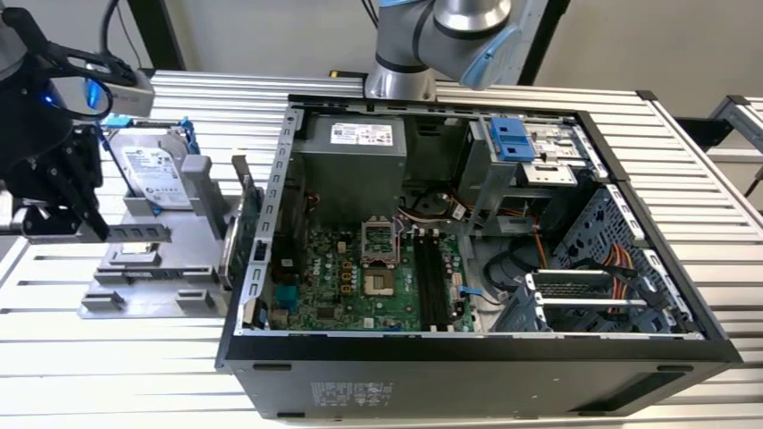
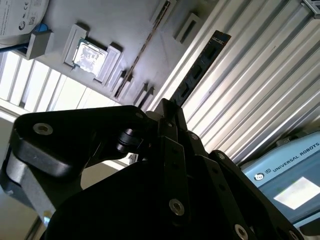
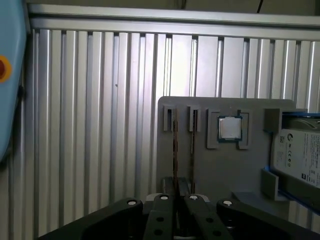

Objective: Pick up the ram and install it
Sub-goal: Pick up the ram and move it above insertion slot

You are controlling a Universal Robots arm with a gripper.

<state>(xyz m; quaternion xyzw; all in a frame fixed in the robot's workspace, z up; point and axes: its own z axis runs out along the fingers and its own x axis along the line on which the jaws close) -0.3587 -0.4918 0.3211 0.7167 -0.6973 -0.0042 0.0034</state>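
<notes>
The black metal claw is at the exterior view's left. It pinches one end of the ram, a long, thin, dark board stick. The ram lies level and sticks out toward the exterior view's right, over the flat gray plastic tray. A silver hard drive with a blue handle stands upright on that tray. Beside the tray, to the exterior view's right, the big open black computer case sits on the ribbed silver table. Inside it lies the green motherboard with long black slots. The ram is well apart from those slots.

In the second wrist view, the claw is closed tight on the ram. The ram pokes away from the tips, with dark chips along it and the table behind it. The tray holds a small square silver chip in a pocket.

In the first wrist view, the claw points down at the tray. The square chip sits in its pocket, and the hard drive is near it. Two thin dark lines run from the tray's slots toward the claw. I cannot tell which one is the ram.
</notes>
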